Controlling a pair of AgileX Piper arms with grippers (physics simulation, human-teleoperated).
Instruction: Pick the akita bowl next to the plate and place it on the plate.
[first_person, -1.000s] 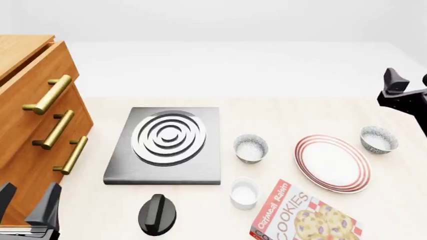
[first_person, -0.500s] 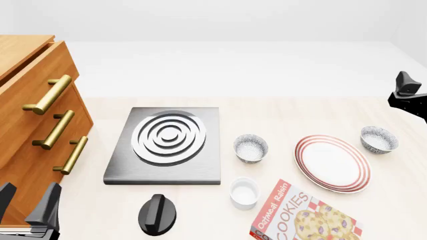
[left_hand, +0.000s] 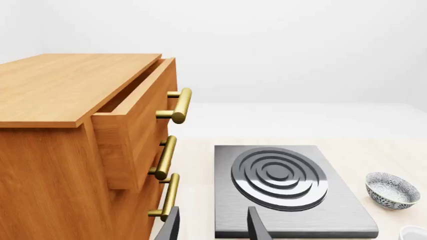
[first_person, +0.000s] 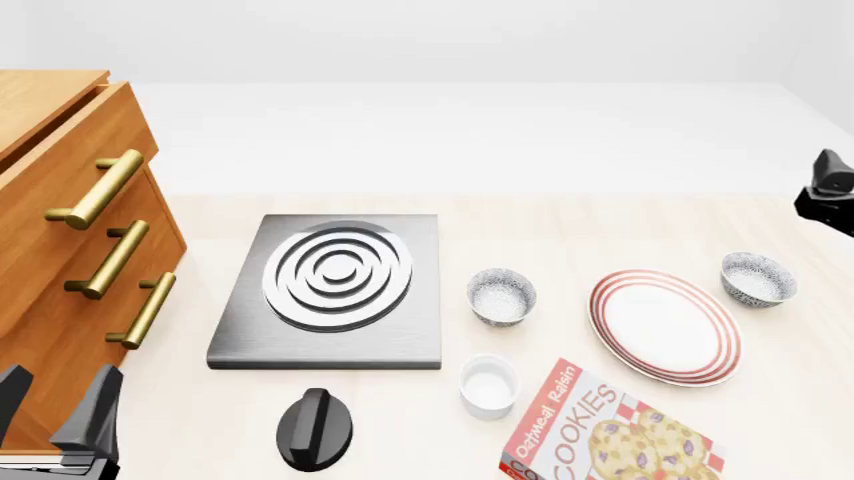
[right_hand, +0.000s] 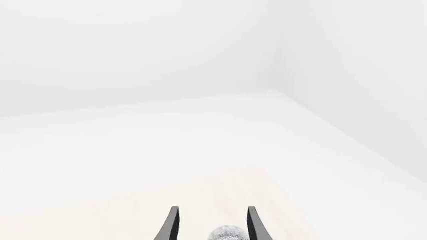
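The small speckled grey-and-white akita bowl (first_person: 758, 279) sits just right of the large red-ringed white plate (first_person: 665, 327). The right claw (right_hand: 210, 225) hangs spread, empty, near it.

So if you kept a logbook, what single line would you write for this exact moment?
stage: approach | right gripper: open, near akita bowl | left gripper: open, idle | plate: bare | bowl: on table beside plate

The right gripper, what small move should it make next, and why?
Probably lower the right gripper toward the akita bowl beside the plate. The front view shows that arm at the picture's right edge, apart from the bowl, which rests on the table, not on the plate. In the right wrist view the fingers are spread, with the bowl's rim showing between their tips.
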